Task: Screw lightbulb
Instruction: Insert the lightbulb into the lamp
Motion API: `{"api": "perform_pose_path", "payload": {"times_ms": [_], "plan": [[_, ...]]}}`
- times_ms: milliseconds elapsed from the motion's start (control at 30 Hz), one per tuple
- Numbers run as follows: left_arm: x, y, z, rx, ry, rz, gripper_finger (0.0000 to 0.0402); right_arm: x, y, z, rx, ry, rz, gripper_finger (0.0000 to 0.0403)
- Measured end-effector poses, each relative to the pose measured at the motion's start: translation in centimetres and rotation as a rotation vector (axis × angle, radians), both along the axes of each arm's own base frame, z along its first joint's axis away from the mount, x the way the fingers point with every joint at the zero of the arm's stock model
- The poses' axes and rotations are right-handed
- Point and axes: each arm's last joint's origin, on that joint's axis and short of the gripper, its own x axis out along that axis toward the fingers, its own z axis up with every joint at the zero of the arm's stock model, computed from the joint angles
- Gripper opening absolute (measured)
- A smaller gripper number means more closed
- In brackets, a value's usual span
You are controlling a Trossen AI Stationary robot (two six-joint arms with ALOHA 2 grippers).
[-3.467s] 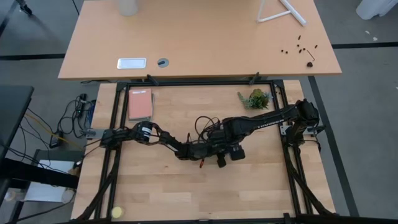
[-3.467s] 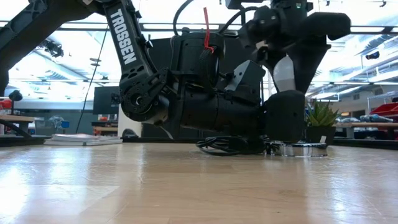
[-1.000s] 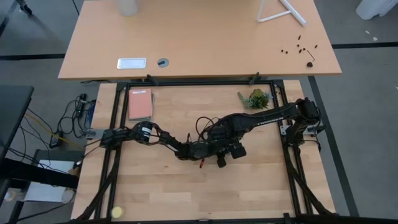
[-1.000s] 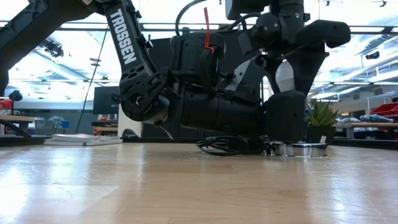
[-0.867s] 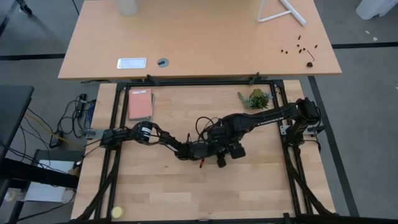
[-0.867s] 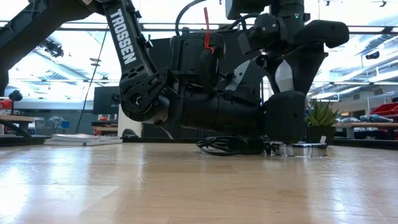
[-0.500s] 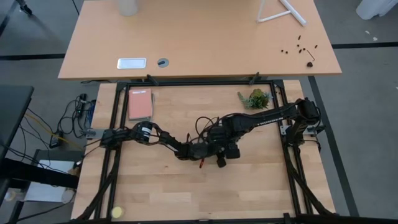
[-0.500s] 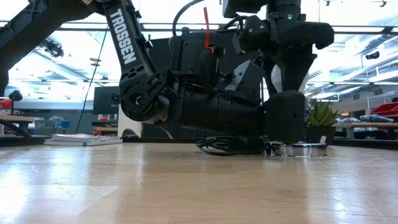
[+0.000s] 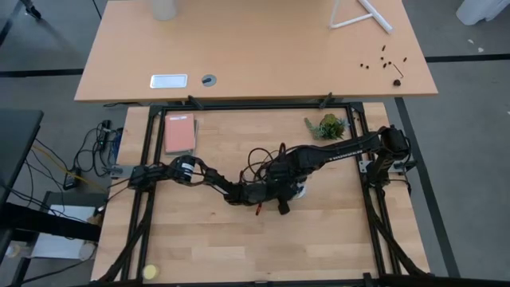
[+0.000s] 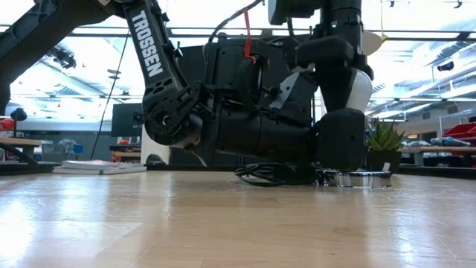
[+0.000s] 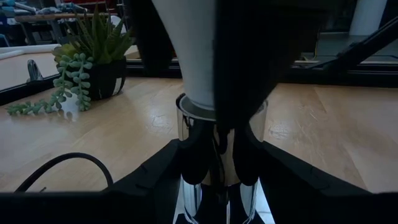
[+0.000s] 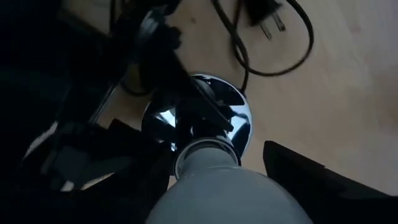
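The white lightbulb (image 10: 363, 89) stands upright with its screw base (image 12: 205, 151) at the mouth of the silvery socket (image 11: 190, 127). The socket's round disc (image 10: 361, 179) rests on the table at mid-table, and its black cord (image 12: 292, 46) trails off to the plug. My right gripper (image 9: 296, 184) reaches down from above and is shut on the bulb. Coming level from the table's left, my left gripper (image 9: 284, 194) is shut on the socket. My left gripper pinches the socket's upright neck (image 11: 186, 190) between its two fingers (image 11: 155, 180), low down near the disc. The fingers come level from the table's left. The socket stands upright with its disc on the table. My right gripper holds the bulb's rounded glass (image 12: 230, 196) between its two fingers (image 12: 298, 177), which point down from above. The bulb stands upright, base down, in the socket's mouth (image 12: 200, 127). How deep the thread sits I cannot tell.
A small potted plant (image 9: 327, 126) stands at the far right of the table, a pink notebook (image 9: 179, 133) at the far left. The coiled cord (image 9: 260, 158) lies just beyond the grippers. A yellow ball (image 9: 150, 272) sits at the near left corner.
My right gripper has rolled about its downward-pointing axis while staying over the socket, its fingers now a little lower and more closed on the bulb. The socket and my left gripper have kept still.
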Motion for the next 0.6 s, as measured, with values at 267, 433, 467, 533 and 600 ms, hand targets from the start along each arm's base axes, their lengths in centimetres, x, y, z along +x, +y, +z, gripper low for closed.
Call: {"api": "perform_pose_path", "payload": {"times_ms": [267,433,467,533,600], "plan": [[0.0,0.0,0.0,-0.001,-0.002,0.001,0.02,0.2,0.1,0.9,0.024,0.024,0.098,0.03],[0.0,0.0,0.0,-0.001,-0.002,0.002,0.02,0.9,0.2,2.6,0.024,-0.015,0.288,0.0348],[0.0,0.0,0.0,-0.001,-0.002,0.003,0.02,1.0,0.2,2.8,0.023,-0.02,0.325,0.0355],[0.0,0.0,0.0,-0.001,-0.001,0.002,0.02,1.1,0.3,3.1,0.02,-0.025,0.406,0.0365],[0.0,0.0,0.0,-0.001,-0.001,0.002,0.02,1.1,0.4,3.2,0.019,-0.011,0.496,0.037]]}}
